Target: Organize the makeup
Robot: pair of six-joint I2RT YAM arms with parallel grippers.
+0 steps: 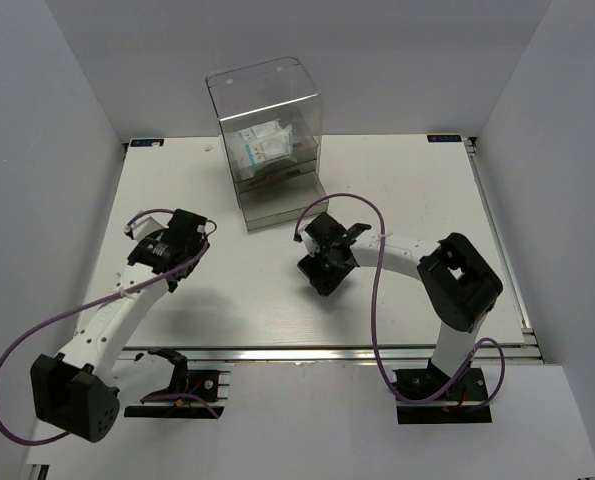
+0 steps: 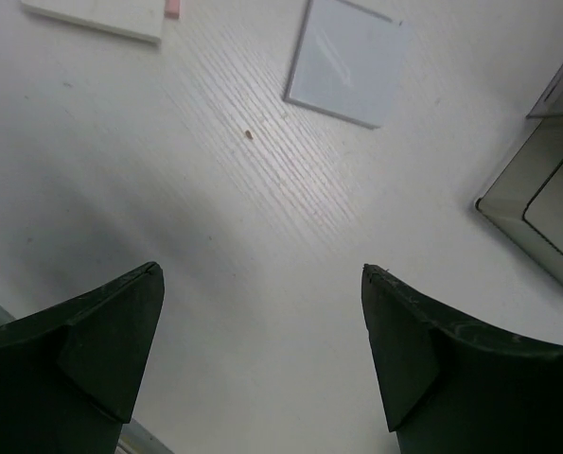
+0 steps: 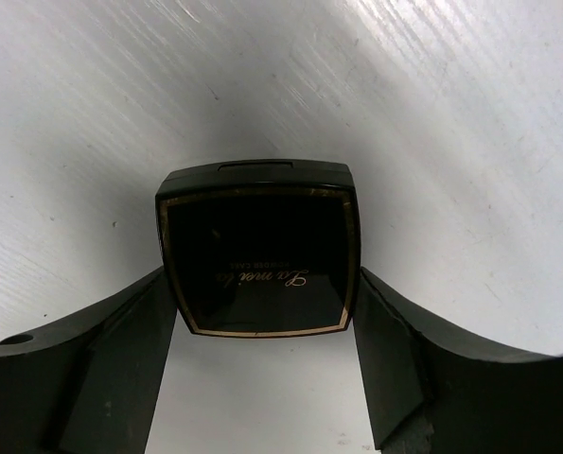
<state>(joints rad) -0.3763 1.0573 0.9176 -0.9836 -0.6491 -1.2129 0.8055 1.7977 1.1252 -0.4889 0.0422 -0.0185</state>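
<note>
Currently my right jaws are closed onto the compact (image 3: pixel 257 251), one finger pressed against each side. Its dark, gold-trimmed lid faces the wrist camera near the middle of the worktop (image 1: pixel 427 200); I cannot tell whether it is lifted or resting. My left jaws stand wide apart with nothing between them, over the worktop's left part, with a tiny brown speck (image 2: pixel 250 134) beyond them. At the far side stands the clear acrylic box (image 1: pixel 277 85). White packets (image 1: pixel 265 143) with blue print show through its walls.
</note>
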